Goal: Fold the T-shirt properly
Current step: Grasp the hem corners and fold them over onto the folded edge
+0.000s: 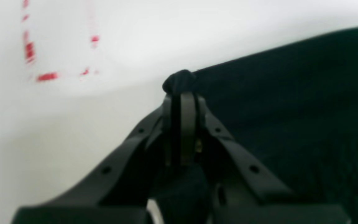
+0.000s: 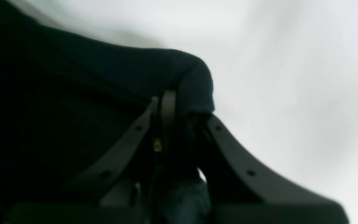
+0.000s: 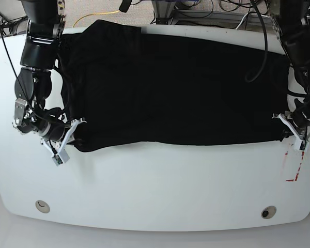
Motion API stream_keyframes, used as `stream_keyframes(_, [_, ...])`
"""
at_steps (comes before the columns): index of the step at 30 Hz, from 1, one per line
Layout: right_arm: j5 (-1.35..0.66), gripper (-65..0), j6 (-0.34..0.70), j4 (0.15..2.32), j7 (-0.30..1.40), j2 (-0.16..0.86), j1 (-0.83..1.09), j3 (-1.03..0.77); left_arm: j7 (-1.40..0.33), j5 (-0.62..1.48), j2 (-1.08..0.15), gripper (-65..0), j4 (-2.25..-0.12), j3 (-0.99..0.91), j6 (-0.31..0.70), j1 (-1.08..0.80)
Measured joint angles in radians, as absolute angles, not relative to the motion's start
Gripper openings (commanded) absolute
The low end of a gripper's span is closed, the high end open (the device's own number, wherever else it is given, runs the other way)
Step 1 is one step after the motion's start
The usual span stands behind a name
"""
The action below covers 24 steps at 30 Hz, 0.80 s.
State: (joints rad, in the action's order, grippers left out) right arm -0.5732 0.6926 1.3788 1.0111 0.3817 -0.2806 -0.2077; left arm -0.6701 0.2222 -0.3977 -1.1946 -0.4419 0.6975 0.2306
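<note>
I read one lengthwise fold as done: the large black cloth T-shirt [image 3: 175, 88] lies as a wide band across the white table's [image 3: 160, 186] far half. Left gripper [image 1: 182, 93] and right gripper [image 2: 179, 102] each pinch a near-edge corner; further folds remain

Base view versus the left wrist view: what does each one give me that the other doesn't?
Only the base view shows the whole large black cloth T-shirt spread across the white table, and the right gripper at its near corner on the other side. Only the left wrist view shows, close up, the bunched corner of cloth pinched between the closed jaws of the left gripper. Both show black cloth, white tabletop and the red dashed marks.
</note>
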Motion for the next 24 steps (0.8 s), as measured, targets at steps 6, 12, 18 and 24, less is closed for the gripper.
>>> stream_keyframes(6, [-0.580,-65.0,0.699,1.540,1.084,0.379,-0.183,-0.269,-0.721,0.236,-0.388,-65.0,-1.327,-0.511,0.705,0.160])
stream_keyframes(12, [-0.593,-65.0,0.701,1.704,1.124,0.364,-0.035,-0.338,-0.748,0.242,-0.385,-65.0,-1.420,-0.561,0.709,0.057])
stream_keyframes(18, [-0.596,-65.0,0.699,1.853,1.186,0.329,0.084,-0.418,-0.751,0.244,-0.383,-65.0,-1.472,-0.595,0.711,-0.031])
stream_keyframes(24, [-0.678,-65.0,0.700,1.947,1.198,0.308,0.222,-0.450,-0.755,0.235,-0.380,-65.0,-1.526,-0.639,0.708,-0.123])
